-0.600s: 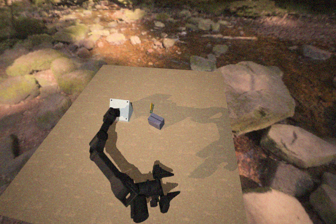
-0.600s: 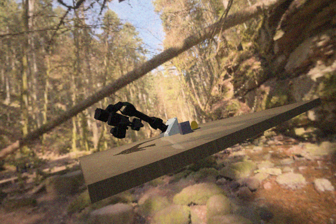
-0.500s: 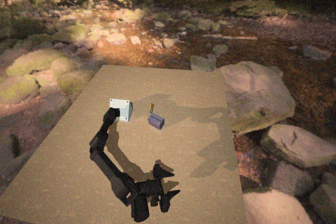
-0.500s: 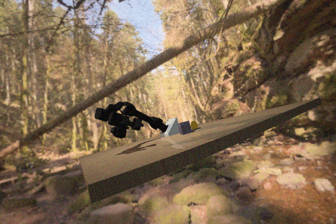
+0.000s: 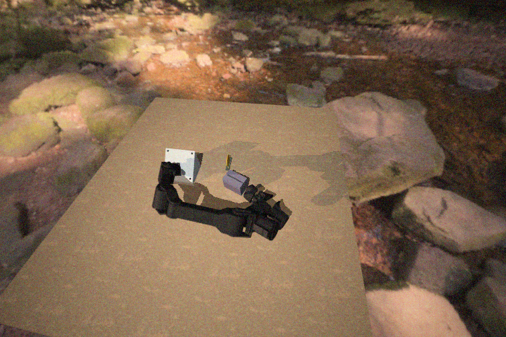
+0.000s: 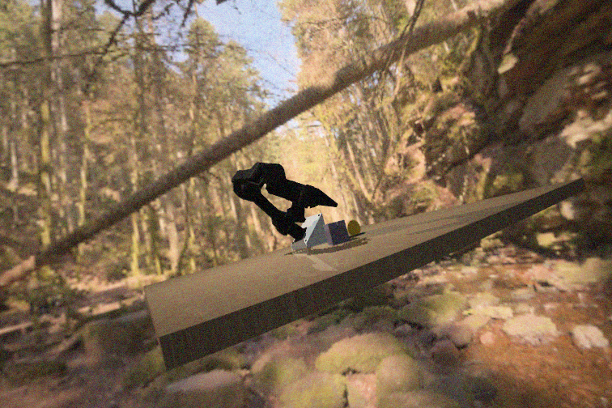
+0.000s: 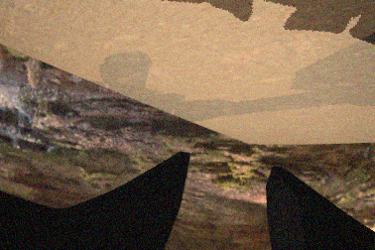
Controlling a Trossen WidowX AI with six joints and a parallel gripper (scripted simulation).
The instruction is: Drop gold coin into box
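A: Gripper [image 5: 250, 192] state?

B: Half closed. In the wrist view the two dark fingers stand apart with a gap, and only the table [image 7: 198, 54] edge and rocky ground show through it. It grips nothing.

A: Coin?

B: The gold coin [image 5: 228, 160] stands on its edge in the small green holder [image 5: 227, 168], out on the tan table [image 5: 245, 128]. From the side it shows as a yellow disc [image 6: 353, 227] just past the box.

A: Box?

B: The grey box [image 5: 235, 182] sits just in front of the coin, between it and the gripper. A dark slot line runs across its lid. The side view has it [image 6: 337, 231] on the table between the white block and the coin.

A: Gripper against the box?

B: From the top, the fingertips are right at the box's near right corner. Touching or not, can't tell. From the side, the gripper [image 6: 329, 203] hangs above the box top, tips aimed toward the coin side.

A: Arm?

B: The black arm [image 5: 212, 214] is raised high and runs from the white base block [image 5: 183, 164] around to the right, then back toward the box. The coin is apart from the fingers.
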